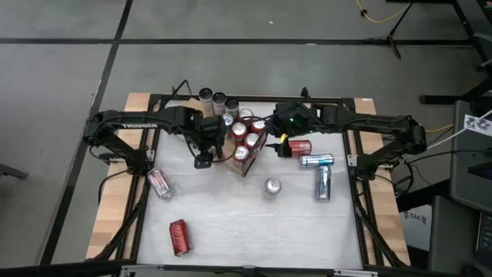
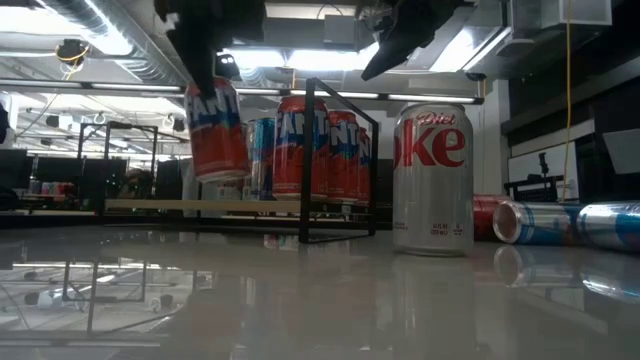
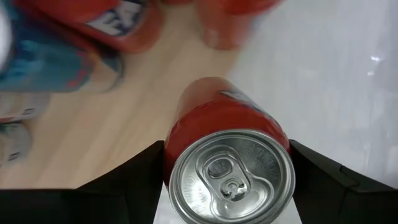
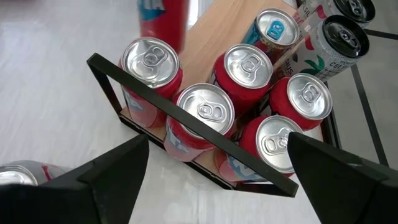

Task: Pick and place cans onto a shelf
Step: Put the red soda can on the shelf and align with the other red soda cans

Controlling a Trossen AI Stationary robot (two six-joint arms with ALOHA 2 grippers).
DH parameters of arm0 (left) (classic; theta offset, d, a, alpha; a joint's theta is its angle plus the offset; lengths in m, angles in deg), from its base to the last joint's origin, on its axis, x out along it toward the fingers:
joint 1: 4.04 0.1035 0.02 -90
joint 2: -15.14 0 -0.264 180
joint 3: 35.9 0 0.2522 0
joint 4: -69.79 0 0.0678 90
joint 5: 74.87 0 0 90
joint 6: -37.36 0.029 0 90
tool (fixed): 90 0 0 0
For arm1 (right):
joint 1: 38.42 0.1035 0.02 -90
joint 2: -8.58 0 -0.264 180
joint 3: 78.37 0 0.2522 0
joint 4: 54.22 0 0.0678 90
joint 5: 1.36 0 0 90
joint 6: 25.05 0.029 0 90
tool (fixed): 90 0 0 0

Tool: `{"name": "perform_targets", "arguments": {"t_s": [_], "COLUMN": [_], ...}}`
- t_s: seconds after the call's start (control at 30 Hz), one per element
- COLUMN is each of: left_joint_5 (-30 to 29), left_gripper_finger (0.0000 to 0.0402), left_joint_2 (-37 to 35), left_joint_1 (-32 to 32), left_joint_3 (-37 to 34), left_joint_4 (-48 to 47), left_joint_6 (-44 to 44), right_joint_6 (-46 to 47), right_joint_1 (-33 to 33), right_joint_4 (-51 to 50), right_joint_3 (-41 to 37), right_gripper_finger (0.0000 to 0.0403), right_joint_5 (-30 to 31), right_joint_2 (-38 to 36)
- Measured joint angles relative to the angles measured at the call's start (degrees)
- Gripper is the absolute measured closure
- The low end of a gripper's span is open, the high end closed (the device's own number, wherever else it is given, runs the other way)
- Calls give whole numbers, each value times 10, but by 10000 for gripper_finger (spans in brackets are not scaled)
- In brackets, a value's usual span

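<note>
The left pincer [image 3: 227, 186], closing both fingers around a red can [image 3: 227, 158], is carrying it just above the shelf [image 3: 134, 118] edge; it should descend vertically, clear of neighbouring cans [image 4: 249, 68], while the right pincer [image 4: 211, 180] is waiting wide open and empty above the shelf.

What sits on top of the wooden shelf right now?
The shelf carries a cluster of upright red cans behind its black frame, plus one blue-topped can. Board under them is still partly bare.
</note>
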Motion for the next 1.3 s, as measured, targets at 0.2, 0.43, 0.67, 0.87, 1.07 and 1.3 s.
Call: {"name": "perform_targets", "arguments": {"t_s": [0.2, 0.43, 0.67, 0.87, 1.07, 1.3], "left_joint_5": [0, 2, 1, 2, 2, 1], "left_gripper_finger": [134, 134, 134, 125, 89, 71], "left_joint_2": [0, 21, 54, 58, 60, 62], "left_joint_1": [36, 58, 60, 60, 60, 60], "left_joint_3": [0, 1, 3, 3, 1, -1], "left_joint_4": [19, 33, 38, 48, 61, 72], "left_joint_6": [14, 31, 52, 59, 59, 60], "right_joint_6": [0, 0, 0, 0, 0, 0], "right_joint_1": [0, 0, 0, 0, 0, 0], "right_joint_4": [2, 2, 1, 1, 1, 1], "right_joint_3": [0, 0, 0, 0, 0, 0], "right_gripper_finger": [31, 31, 31, 31, 31, 31], "right_joint_5": [0, 0, 0, 0, 0, 0], "right_joint_2": [0, 0, 0, 0, 0, 0]}}
